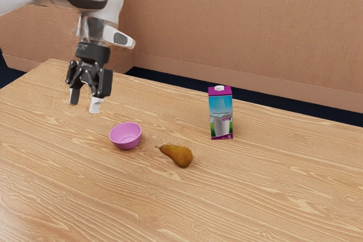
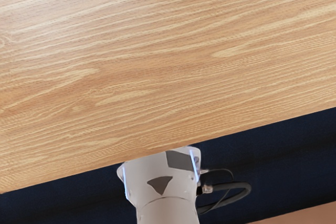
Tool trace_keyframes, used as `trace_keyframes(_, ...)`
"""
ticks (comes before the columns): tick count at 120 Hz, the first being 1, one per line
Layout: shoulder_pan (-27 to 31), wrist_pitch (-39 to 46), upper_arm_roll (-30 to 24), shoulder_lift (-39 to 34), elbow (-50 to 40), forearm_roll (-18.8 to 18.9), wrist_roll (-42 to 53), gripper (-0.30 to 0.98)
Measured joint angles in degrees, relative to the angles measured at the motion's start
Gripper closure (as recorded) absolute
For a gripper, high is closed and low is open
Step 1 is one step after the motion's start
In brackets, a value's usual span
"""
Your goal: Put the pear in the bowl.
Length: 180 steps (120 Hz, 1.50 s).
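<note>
At four o'clock from the bowl (image 1: 126, 144) in the exterior view, the pear (image 1: 180, 155) is seen; by the wrist view, the base (image 2: 167, 195) is shown. The gripper (image 1: 85, 101) is spread apart.

The claw (image 1: 85, 101) is black. The bowl (image 1: 125, 137) near it is pink; the pear (image 1: 178, 155) is golden brown. The carton (image 1: 220, 114) has blue, green and purple colours, the table (image 1: 266, 185) pale wavy grain.

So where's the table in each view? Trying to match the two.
Exterior view: table spans the lower part, under the bowl, pear and carton.
Wrist view: table is the broad wood surface, its edge running up against the white arm base.
Shared landmark: the dark floor just past the table's edge.
</note>
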Motion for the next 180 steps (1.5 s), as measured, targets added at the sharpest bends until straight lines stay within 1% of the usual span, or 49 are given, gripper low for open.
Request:
trace_keyframes(12, 0.38, 10.84, -2.08, -0.91, 0.85, 4.41, -2.20, 0.00)
trace_keyframes(20, -0.08, 16.73, -1.68, 1.92, 1.51, 5.80, -3.23, 0.00)
trace_keyframes(28, 0.77, 21.40, -1.81, 5.33, 1.41, 6.39, -3.42, 0.00)
trace_keyframes(35, 0.93, 26.49, -1.69, 7.56, -1.63, 6.52, -2.76, 0.00)
trace_keyframes(55, 1.02, 43.10, -1.47, 10.57, -12.97, 6.31, 2.49, 0.00)
trace_keyframes(69, 1.04, 53.13, -1.62, 13.42, -14.97, 5.44, 7.84, 0.00)
trace_keyframes(79, 0.96, 58.35, -2.34, 14.04, -15.91, 4.01, 11.84, 0.00)
trace_keyframes(99, 0.81, 65.39, -4.32, 14.15, -19.97, -0.14, 18.59, 0.00)
trace_keyframes(124, 0.84, 72.21, -4.58, 14.96, -22.41, -3.71, 26.00, 0.00)
trace_keyframes(156, 1.00, 76.12, -4.42, 17.43, -22.39, -5.51, 33.10, 0.00)
trace_keyframes(168, 1.01, 77.45, -4.29, 18.52, -22.39, -7.15, 35.47, 0.00)
trace_keyframes(180, 1.08, 78.37, -4.20, 19.15, -22.22, -8.00, 37.52, 0.00)
